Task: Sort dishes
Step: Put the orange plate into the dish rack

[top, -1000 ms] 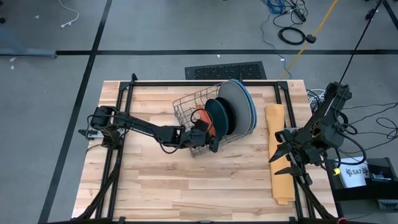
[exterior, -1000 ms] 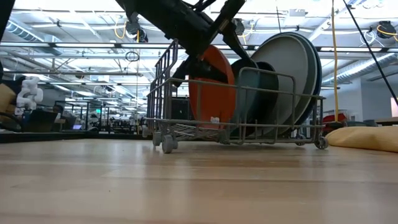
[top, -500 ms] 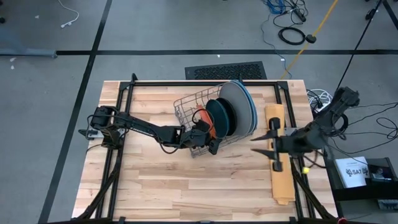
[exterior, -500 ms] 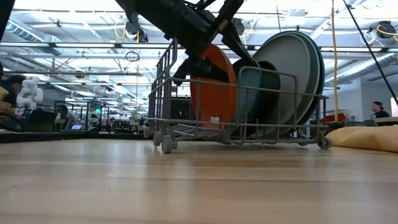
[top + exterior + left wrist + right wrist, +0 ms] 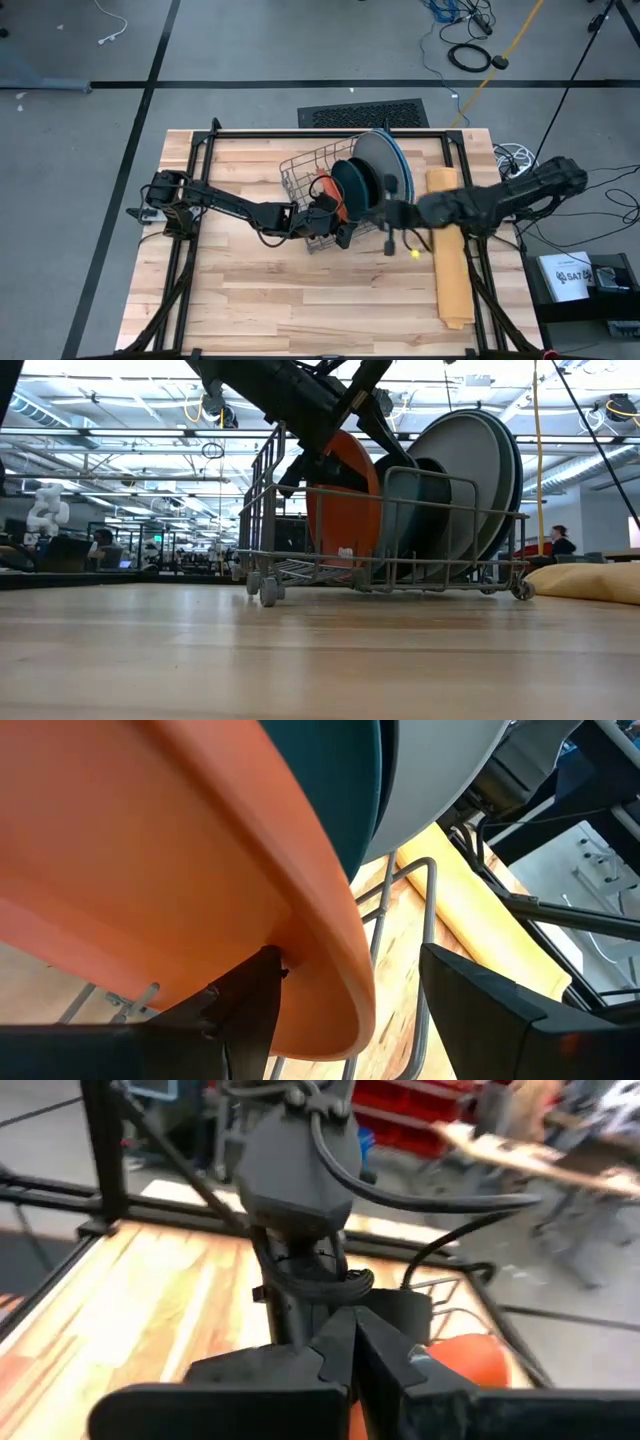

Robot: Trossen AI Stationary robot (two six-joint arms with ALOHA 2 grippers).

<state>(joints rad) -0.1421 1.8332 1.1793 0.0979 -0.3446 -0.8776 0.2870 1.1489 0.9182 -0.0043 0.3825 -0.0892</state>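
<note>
The grey wire rack [image 5: 330, 190] stands mid-table with plates on edge in its slots: an orange one [image 5: 322, 188], a dark teal one [image 5: 355, 188], then large grey [image 5: 378, 165] and blue ones [image 5: 402, 165]. The low view shows orange [image 5: 345, 500], teal [image 5: 425, 510] and grey [image 5: 470, 470]. My left gripper [image 5: 338, 215] is open at the rack's near side, its fingers on either side of the orange plate's rim [image 5: 340, 990]. My right gripper [image 5: 388, 213] is shut, in the air over the rack's near right part. My left gripper is open around the orange plate's rim [image 5: 345, 1005]. One finger [image 5: 250, 1000] lies close against the plate's face, the other [image 5: 490, 1010] stands well clear of it. Whether the near finger touches the plate I cannot tell. The plate stands on edge in the rack.
A yellow-orange folded cloth [image 5: 450, 260] lies along the table's right side and shows at the right of the low view [image 5: 590, 580]. Black frame bars [image 5: 200, 200] run along the table's left, far and right sides. Bare wood lies in front of the rack.
My right arm has swung from the table's right edge toward the left, over the cloth, and its gripper now hangs over the rack's right near corner. My left gripper and the plates have kept still.
</note>
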